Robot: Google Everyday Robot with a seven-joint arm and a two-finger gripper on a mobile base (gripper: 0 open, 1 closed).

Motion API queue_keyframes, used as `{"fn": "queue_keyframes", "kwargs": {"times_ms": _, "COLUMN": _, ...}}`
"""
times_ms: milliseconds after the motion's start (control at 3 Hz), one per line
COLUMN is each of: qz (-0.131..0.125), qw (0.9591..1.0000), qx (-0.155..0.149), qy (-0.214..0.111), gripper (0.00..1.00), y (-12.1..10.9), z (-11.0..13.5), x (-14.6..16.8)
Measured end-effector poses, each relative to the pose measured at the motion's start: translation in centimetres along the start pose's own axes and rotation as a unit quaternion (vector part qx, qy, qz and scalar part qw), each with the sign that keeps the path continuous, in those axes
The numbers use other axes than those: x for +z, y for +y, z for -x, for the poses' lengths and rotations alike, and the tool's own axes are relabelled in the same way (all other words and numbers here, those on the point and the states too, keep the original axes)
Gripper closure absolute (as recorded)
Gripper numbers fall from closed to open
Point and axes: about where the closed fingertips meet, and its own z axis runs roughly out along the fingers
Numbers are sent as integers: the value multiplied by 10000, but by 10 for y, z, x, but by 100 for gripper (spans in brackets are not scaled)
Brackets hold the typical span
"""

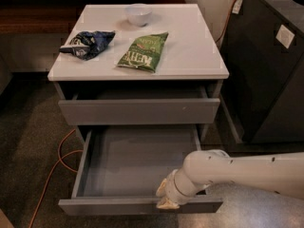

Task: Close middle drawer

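Camera view:
- Cabinet (194, 46): a grey stand with a pale flat top, seen from above and in front.
- Bowl (138, 14): white, upright near the back edge of the top.
- Blue bag (88, 42): crumpled, lying at the left of the top.
- Green bag (144, 51): lying flat near the middle of the top, just right of the blue bag and apart from it.
- Top drawer (137, 111): its tall grey front stands slightly out from the cabinet, with a dark gap behind it.
- Middle drawer (128, 163): directly below the top drawer and pulled far out toward the camera, with its flat grey tray, thin side walls and low front panel exposed.
- Gripper (166, 196): pale-tipped, at the upper edge of the middle drawer's front panel, right of its centre. Whether the claw is apart or together cannot be told, nor whether it touches the panel.
- Arm (247, 172): white, entering from the right edge and crossing the drawer's front right corner.
- Cable (51, 175): orange, lying on the floor left of the cabinet.
- Bin (270, 75): a dark box standing just right of the cabinet.
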Motion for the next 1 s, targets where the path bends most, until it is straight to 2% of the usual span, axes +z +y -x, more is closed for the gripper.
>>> {"fn": "queue_keyframes", "kwargs": {"times_ms": 667, "qz": 208, "qw": 9995, "qx": -211, "qy": 108, "gripper": 100, "y": 9, "z": 5, "x": 44}}
{"fn": "queue_keyframes", "kwargs": {"times_ms": 1000, "qz": 291, "qw": 9989, "qx": -302, "qy": 190, "gripper": 100, "y": 14, "z": 9, "x": 62}}
